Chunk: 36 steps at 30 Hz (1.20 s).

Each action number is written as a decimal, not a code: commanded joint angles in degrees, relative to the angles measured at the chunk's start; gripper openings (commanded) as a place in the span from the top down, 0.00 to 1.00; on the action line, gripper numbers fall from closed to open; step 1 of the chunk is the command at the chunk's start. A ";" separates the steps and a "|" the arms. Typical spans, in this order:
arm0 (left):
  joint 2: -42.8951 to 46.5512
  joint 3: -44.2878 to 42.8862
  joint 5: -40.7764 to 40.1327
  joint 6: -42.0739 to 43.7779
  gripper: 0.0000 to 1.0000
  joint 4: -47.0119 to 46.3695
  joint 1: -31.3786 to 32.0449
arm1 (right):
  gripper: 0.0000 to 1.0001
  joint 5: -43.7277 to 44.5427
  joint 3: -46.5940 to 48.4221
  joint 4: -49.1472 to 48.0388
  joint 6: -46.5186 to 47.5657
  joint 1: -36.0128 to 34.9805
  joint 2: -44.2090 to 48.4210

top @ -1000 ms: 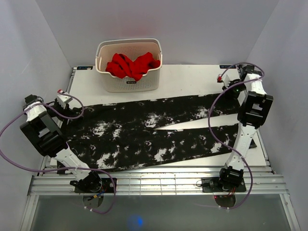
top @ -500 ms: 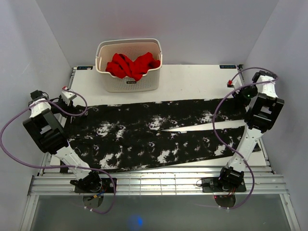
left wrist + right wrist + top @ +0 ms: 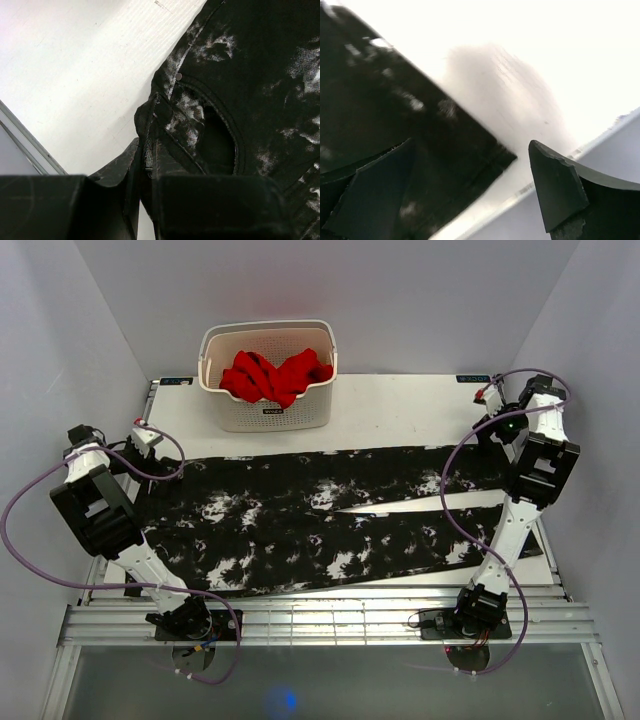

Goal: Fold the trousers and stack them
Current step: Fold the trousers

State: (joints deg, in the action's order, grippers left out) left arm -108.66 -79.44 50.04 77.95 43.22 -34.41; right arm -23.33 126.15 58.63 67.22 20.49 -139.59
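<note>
The trousers [image 3: 300, 525] lie flat along the table [image 3: 400, 405], the left hand [image 3: 146, 150] clenched on a waistband corner to hold that end for folding, while the right hand [image 3: 471, 150] hangs released, spread wide, over a leg hem, seemingly to grab it.
</note>
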 commanded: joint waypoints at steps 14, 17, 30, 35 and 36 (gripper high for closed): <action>0.38 -1.24 1.46 -2.01 1.00 -0.42 0.93 | 0.92 4.79 -0.90 8.34 6.87 -1.59 -7.11; -0.15 -2.65 1.73 -3.16 1.00 -0.33 0.93 | 0.92 3.39 -0.99 7.46 7.31 -1.16 -3.16; 12.32 -2.66 11.03 -2.56 1.00 4.39 -5.56 | 0.92 -4.35 -11.08 12.73 16.00 7.36 21.98; 21.20 5.06 15.08 14.79 1.00 15.28 -13.21 | 0.92 -3.57 -25.74 15.99 25.82 14.48 32.78; 23.82 6.56 14.91 19.30 1.00 21.32 -15.75 | 0.92 -2.95 -29.17 15.47 27.68 15.62 36.28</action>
State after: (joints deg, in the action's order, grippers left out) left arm -91.64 -76.09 60.99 82.24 53.08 -45.12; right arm -28.88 104.27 72.31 85.73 32.23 -107.85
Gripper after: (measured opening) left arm 0.209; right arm 0.089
